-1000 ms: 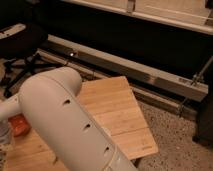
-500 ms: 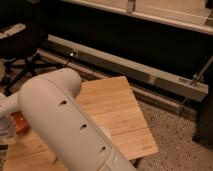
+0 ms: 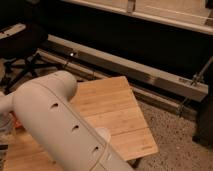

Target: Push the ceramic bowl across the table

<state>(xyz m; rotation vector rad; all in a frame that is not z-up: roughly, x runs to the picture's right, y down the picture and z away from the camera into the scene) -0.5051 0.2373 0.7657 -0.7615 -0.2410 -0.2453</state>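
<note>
The light bamboo table fills the middle of the camera view. My thick white arm link crosses its left half and hides most of it. Only a thin orange-red sliver of the ceramic bowl shows at the arm's left edge, near the table's left side. My gripper is not visible; it lies somewhere behind the arm or off the left edge. A small white rounded shape, possibly the paper cup, peeks out beside the arm on the table.
A black office chair stands at the back left. A long metal rail runs along the dark wall behind the table. Speckled floor lies to the table's right, and a dark object stands at the right edge.
The arm link has shifted slightly and covers more of the orange-red bowl, so less of it shows at the left. The table has not moved.
</note>
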